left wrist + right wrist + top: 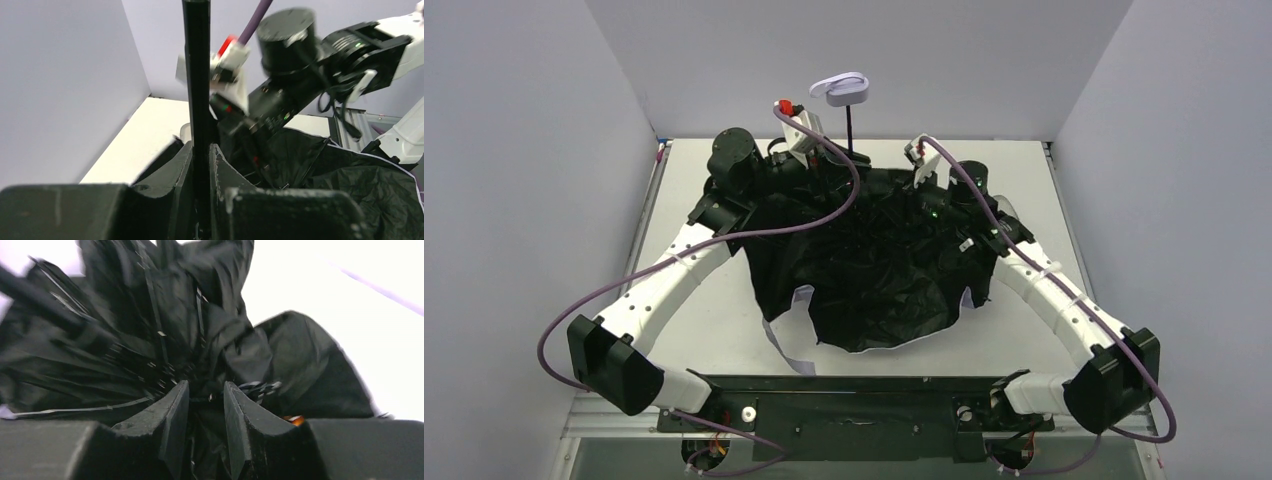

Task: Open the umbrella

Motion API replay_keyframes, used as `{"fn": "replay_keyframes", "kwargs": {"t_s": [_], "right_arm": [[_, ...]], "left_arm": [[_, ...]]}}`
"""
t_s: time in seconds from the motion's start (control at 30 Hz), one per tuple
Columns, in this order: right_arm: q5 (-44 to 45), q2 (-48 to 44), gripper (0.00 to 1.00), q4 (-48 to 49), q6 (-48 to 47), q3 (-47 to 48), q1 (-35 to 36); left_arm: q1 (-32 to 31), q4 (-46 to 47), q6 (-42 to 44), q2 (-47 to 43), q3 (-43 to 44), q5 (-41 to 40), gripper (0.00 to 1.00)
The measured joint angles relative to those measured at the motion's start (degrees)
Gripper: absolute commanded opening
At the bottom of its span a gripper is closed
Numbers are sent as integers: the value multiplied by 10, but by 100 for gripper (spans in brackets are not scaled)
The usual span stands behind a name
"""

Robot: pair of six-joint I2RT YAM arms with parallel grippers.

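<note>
Black lining up, the umbrella [864, 270] sprawls half-spread at the middle of the desk [714, 340]. Its shaft [197, 75] stands upright, clenched in my left jaws; my right jaws are part open by folds and ribs near the hub. Pulling askew could bend ribs, or the shaft may slip. I count one umbrella, one shaft, one handle [844, 90], two arms.

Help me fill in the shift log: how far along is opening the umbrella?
Done: the umbrella is unfurled on the table, black side up, with its handle raised. In hand: the left gripper clamps the shaft; the right gripper is buried in the canopy folds, and whether it has a grip is unclear. Left: the canopy is slack and crumpled, so it probably needs pushing open until taut.
</note>
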Motion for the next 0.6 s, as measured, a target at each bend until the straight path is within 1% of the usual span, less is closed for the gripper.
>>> {"fn": "replay_keyframes", "kwargs": {"t_s": [0.07, 0.13, 0.2, 0.23, 0.33, 0.47, 0.6], "right_arm": [[0, 15, 30, 1, -9, -21, -12], [5, 24, 33, -6, -30, -42, -31], [9, 32, 39, -31, -59, -55, -59], [10, 34, 45, -41, -69, -57, -67], [7, 32, 56, -68, -93, -54, -88], [-14, 17, 59, -90, -94, -28, -87], [-34, -25, 62, -77, -70, -1, -77]], "left_arm": [[0, -2, 2, 0, 2, -1, 0], [0, -5, 2, 0, 3, -1, 0], [1, -5, 2, -1, 3, 0, 0], [2, -6, 3, -1, 3, 0, 0], [3, -10, 7, 0, 3, 0, 0], [10, -11, 14, 0, 5, 2, 0], [13, -11, 14, 5, 15, 6, 0]]}}
